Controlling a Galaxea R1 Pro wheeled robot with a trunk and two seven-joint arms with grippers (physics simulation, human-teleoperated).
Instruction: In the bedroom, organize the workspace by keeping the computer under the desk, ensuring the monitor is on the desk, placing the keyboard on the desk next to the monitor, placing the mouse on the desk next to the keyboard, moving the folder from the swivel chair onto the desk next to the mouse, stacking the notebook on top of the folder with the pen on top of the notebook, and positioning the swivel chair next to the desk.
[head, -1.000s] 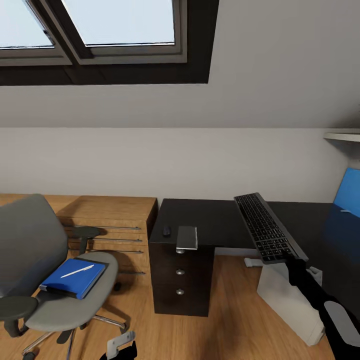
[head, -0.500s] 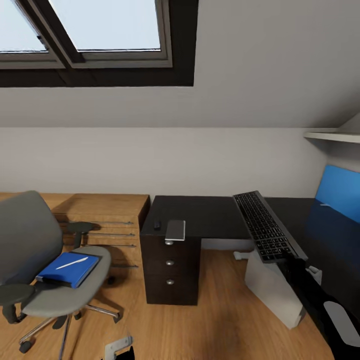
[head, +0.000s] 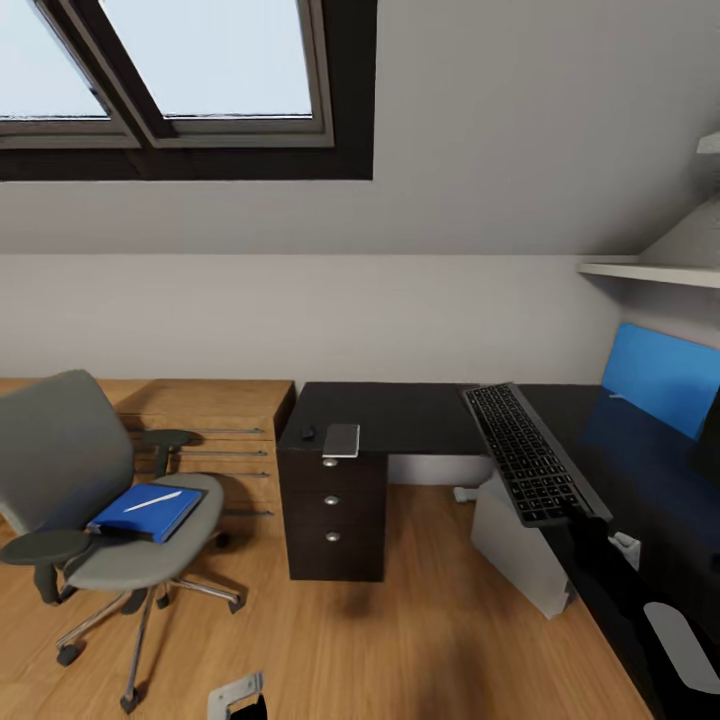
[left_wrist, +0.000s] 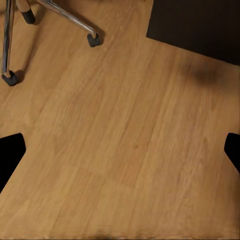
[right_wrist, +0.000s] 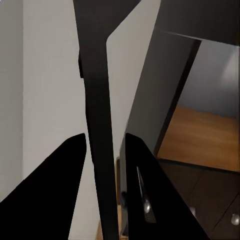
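The keyboard (head: 525, 455) was long, flat and dark, with rows of small dark keys. No letters could be read on the keys. The right gripper (head: 583, 520) was clamped on its near end. In the right wrist view its two black fingers (right_wrist: 60, 190) pressed on each side of the thin keyboard (right_wrist: 97, 125). The keyboard was held up in the air, tilted, above the edge of the desk (head: 400, 415). Its long side pointed away from the robot, toward the white wall behind the desk.

The desk was black and had three drawers with round silver knobs (head: 328, 499). The small black mouse (head: 308, 433) lay on the desk top above the drawers. The thin grey notebook (head: 341, 440) lay just beside the mouse, with one end sticking out over the desk edge. The light grey computer (head: 515, 545) stood on the wooden floor (head: 400, 640) under the desk.

The grey swivel chair (head: 70, 470) stood apart from the desk, on the drawer side. The bright blue folder (head: 145, 512) lay flat on its seat. The thin white pen (head: 152, 501) lay on top of the folder, slanted across it.

The left gripper (left_wrist: 120, 150) hung over the bare floor with its fingers wide apart and nothing between them. A chrome leg and wheels of the chair (left_wrist: 65, 17) were near it.
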